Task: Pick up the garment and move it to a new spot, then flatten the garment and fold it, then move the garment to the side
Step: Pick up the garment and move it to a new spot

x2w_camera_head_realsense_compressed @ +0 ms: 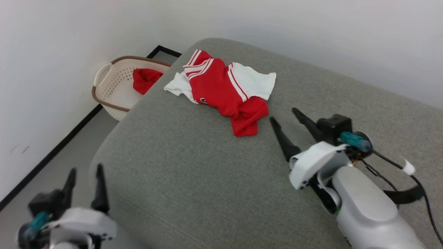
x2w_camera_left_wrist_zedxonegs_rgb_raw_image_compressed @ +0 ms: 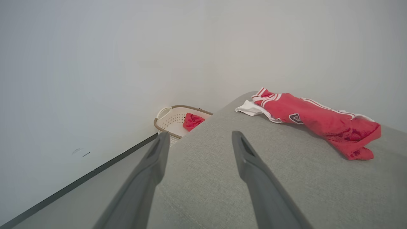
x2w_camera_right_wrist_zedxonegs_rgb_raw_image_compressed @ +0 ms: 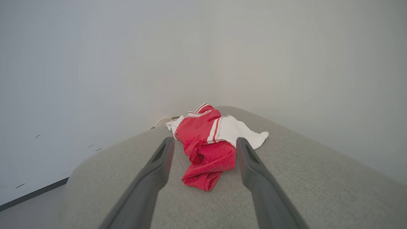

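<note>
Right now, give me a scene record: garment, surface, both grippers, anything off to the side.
garment: red shirt with white sleeves, crumpled, not flattened or folded
surface: grey cushion; the garment lies toward its far end
left gripper: open, empty, at the cushion's near left corner, well away from the garment
right gripper: open, empty, fingers pointing toward the garment's near end, just short of it
side: white basket on the floor past the cushion's left edge, plain red cloth inside

The garment [x2w_camera_head_realsense_compressed: 221,88] lies on the cushion [x2w_camera_head_realsense_compressed: 193,173], the basket [x2w_camera_head_realsense_compressed: 114,88] beyond its left edge.
</note>
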Motion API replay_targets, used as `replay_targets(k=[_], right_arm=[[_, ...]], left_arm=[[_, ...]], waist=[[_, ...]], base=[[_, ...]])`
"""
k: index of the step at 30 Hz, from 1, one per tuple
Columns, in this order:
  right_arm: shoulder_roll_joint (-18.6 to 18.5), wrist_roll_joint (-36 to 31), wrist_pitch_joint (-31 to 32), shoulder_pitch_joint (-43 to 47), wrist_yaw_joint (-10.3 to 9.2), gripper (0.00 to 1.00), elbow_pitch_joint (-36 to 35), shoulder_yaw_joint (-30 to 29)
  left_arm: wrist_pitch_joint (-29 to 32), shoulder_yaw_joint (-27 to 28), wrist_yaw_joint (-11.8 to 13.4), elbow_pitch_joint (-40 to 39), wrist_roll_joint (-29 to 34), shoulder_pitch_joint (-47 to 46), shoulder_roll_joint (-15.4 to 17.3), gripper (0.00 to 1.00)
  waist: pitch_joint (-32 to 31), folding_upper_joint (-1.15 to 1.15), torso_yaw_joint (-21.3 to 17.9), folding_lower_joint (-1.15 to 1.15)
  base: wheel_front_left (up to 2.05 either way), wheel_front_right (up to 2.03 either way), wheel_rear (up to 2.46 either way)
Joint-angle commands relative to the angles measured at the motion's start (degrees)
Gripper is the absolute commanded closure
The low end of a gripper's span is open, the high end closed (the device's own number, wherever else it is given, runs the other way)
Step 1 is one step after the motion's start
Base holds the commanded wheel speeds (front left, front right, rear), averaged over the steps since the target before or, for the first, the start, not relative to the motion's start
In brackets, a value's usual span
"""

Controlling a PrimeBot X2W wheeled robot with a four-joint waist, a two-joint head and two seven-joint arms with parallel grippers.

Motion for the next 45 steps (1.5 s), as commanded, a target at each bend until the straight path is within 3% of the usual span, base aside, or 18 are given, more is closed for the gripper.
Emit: replay_targets(k=[1,5,12,18,24,31,37,45], right_arm=[[-0.5,-0.3,-0.3,1.4,0.02,0.00,-0.5,-1.0],[-1.6,-2.0,-0.3,4.4,0.02,0.00,-3.1,-5.4],[-0.5,-6.7,-0.3,6.7,0.01,0.00,-7.7,-7.0],[1.0,-9.2,-0.2,7.5,0.01,0.00,-11.2,-6.5],[2.1,-10.3,-0.2,7.7,0.01,0.00,-13.9,-4.2],[2.6,-10.5,-0.2,8.1,0.01,0.00,-16.5,-2.6],[2.8,-10.6,-0.2,6.8,0.01,0.00,-19.1,0.4],[2.8,-10.2,0.2,4.6,0.01,0.00,-23.0,5.0]], left_arm=[[0.0,-0.8,-0.5,0.5,0.4,-1.5,-0.1,0.00],[0.1,-5.1,-1.9,3.5,0.5,-6.8,1.0,0.00],[0.4,-10.4,-2.4,7.7,-3.2,-18.7,6.7,0.00],[2.3,-16.3,-2.3,12.7,-10.9,-29.2,12.8,0.00],[5.8,-22.3,-2.4,19.9,-17.8,-37.4,18.2,0.00],[14.3,-28.1,-2.4,25.7,-26.5,-42.8,21.2,0.00],[27.7,-32.9,-2.4,29.5,-35.1,-45.2,25.2,0.00],[40.0,-33.3,-2.4,33.7,-45.0,-45.9,30.0,0.00]], waist=[[0.2,0.00,-0.3,0.00],[0.5,0.00,-1.1,0.00],[4.8,0.00,-11.1,0.00],[8.5,0.00,-19.5,0.00],[10.9,0.00,-25.2,0.00],[12.5,0.00,-29.2,0.00],[14.0,0.00,-33.5,0.00],[18.0,0.00,-39.5,0.00]], base=[[0.00,0.00,0.00],[0.00,0.00,0.00],[0.00,0.00,0.00],[0.00,0.00,0.00],[0.00,0.00,0.00],[0.00,0.00,0.00],[0.00,0.00,0.00],[0.00,0.00,0.00]])
